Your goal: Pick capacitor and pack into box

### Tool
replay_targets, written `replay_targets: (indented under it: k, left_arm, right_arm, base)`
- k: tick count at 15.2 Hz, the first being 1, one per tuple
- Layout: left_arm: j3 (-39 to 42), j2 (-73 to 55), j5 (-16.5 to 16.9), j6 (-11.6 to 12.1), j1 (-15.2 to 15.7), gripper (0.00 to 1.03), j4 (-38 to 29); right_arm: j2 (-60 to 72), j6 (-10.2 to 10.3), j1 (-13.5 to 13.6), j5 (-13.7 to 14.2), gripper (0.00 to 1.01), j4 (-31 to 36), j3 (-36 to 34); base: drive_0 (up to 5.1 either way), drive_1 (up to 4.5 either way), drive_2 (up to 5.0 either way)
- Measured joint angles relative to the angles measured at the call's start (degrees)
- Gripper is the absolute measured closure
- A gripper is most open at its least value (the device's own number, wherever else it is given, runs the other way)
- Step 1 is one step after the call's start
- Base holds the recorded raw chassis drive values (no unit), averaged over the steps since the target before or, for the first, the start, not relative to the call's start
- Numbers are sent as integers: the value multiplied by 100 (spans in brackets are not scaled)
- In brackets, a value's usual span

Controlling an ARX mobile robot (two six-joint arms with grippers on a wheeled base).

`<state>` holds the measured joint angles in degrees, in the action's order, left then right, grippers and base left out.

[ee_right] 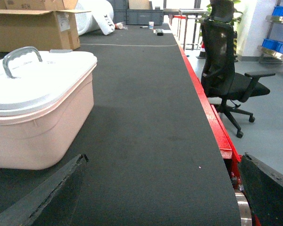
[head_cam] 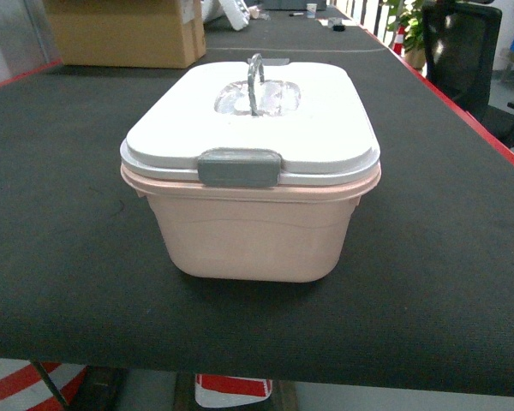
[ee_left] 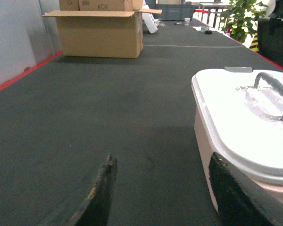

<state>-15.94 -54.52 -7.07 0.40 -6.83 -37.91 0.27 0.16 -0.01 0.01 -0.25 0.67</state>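
light: bright, even overhead | shadows: soft under box (head_cam: 257,240) | glare: mild on lid (head_cam: 325,128); focus: sharp

Dark grey felt-topped table (head_cam: 60,214) with red edge strip. Pink box (head_cam: 253,227), white lid shut, sits near front middle. Brown carton (head_cam: 124,32) stands at far left. Small unclear items (head_cam: 330,24) lie at the far end.
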Motion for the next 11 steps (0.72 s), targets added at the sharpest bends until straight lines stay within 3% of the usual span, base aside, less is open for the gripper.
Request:
replay_targets:
  k: [4, 5, 7, 11]
  left_arm:
    - [590, 699, 232, -2, 221, 89, 81]
    - [732, 929, 603, -4, 490, 102, 170]
    - [933, 1285, 627, -24, 723, 101, 348]
    - [1215, 1985, 708, -22, 667, 101, 765]
  right_arm:
    - [0, -2, 0, 0, 3, -2, 0]
    - [0, -2, 0, 0, 3, -4, 0]
    - [0, 0, 0, 0, 3, -4, 0]
    - [0, -2, 0, 0, 3, -4, 0]
  base:
    - [0, 0, 0]
    - [0, 0, 0]
    - [0, 0, 0]
    - [0, 0, 0]
